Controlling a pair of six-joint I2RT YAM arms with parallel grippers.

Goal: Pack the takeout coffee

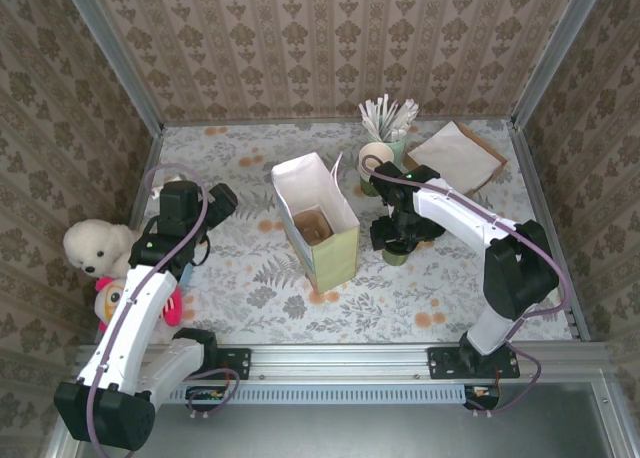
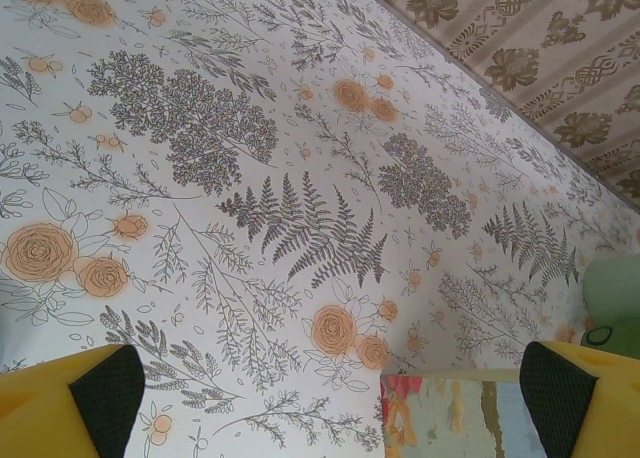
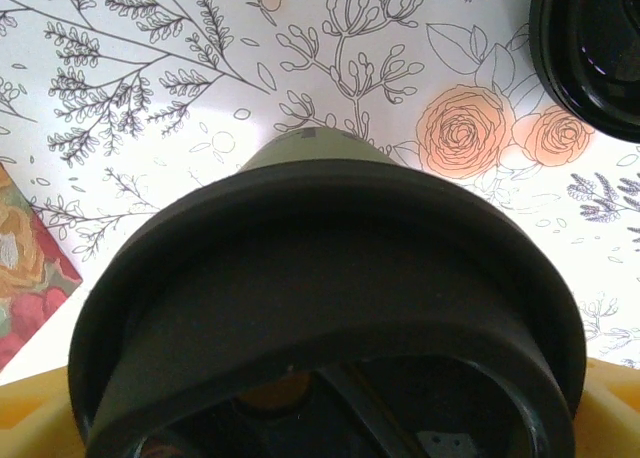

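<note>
The takeout coffee [image 3: 330,278], a green paper cup with a round black lid, stands on the flowered tablecloth right of the open paper bag [image 1: 338,253]. My right gripper [image 1: 398,240] is lowered over the cup, and in the top view a bit of green [image 1: 397,258] shows under it. In the right wrist view the lid spans the whole gap between my yellow fingers [image 3: 30,418]. Whether they press on it I cannot make out. My left gripper [image 1: 205,210] hangs open left of the bag, its pads [image 2: 100,393] wide apart over bare cloth.
The bag holds a brown item [image 1: 312,226]. Behind the right arm stand a lidless green cup [image 1: 375,161], a holder of white sticks [image 1: 390,118] and a brown paper sheet [image 1: 455,156]. A second black lid [image 3: 590,48] lies near the cup. Plush toys [image 1: 95,246] sit at the left edge.
</note>
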